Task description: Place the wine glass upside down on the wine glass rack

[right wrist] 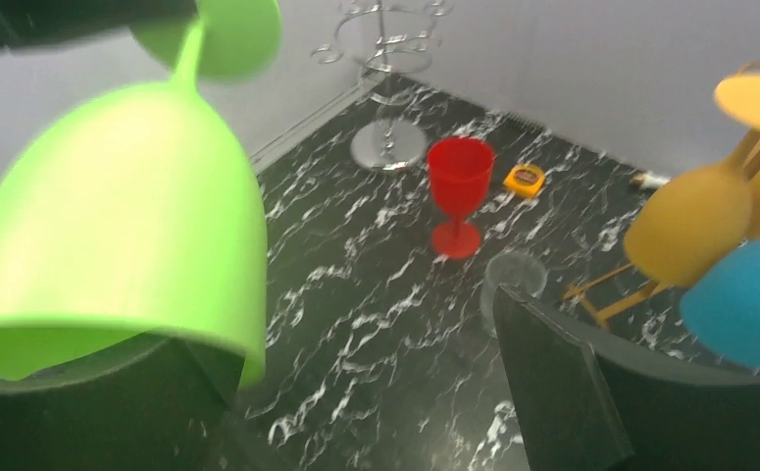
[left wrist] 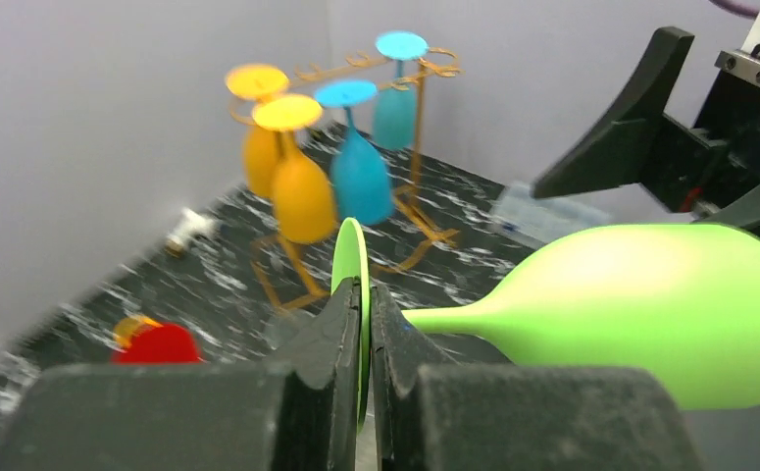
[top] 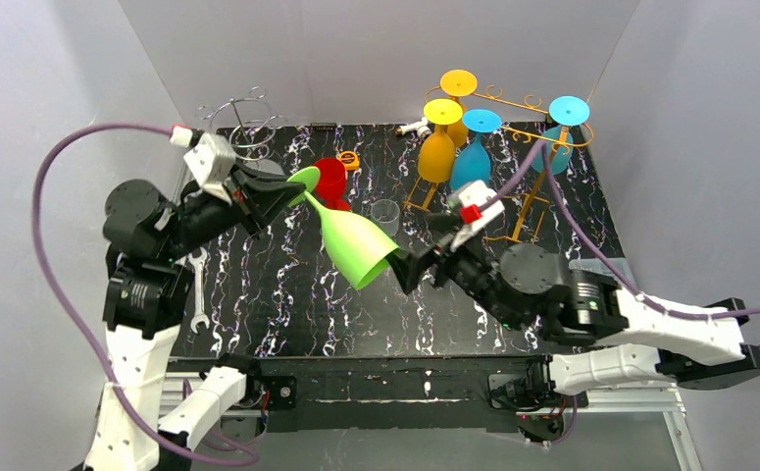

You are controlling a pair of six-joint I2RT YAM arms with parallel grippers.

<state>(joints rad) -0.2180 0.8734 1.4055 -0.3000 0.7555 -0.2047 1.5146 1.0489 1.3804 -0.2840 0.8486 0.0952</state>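
A lime green wine glass (top: 356,245) hangs in the air over the middle of the table, tilted, bowl low and to the right. My left gripper (top: 292,191) is shut on the thin edge of its base (left wrist: 349,245), with the bowl (left wrist: 650,304) to its right. My right gripper (top: 410,267) is open at the bowl's rim. In the right wrist view the bowl (right wrist: 130,226) sits over its left finger (right wrist: 111,412), and the gap between the jaws (right wrist: 356,324) holds nothing. The gold wine glass rack (top: 513,101) stands at the back right.
Two yellow glasses (top: 437,152) and two blue glasses (top: 471,162) hang upside down on the gold rack. A red wine glass (top: 331,182) and a clear cup (top: 385,216) stand mid-table. A silver wire rack (top: 243,123) is at the back left, a wrench (top: 199,289) at the left edge.
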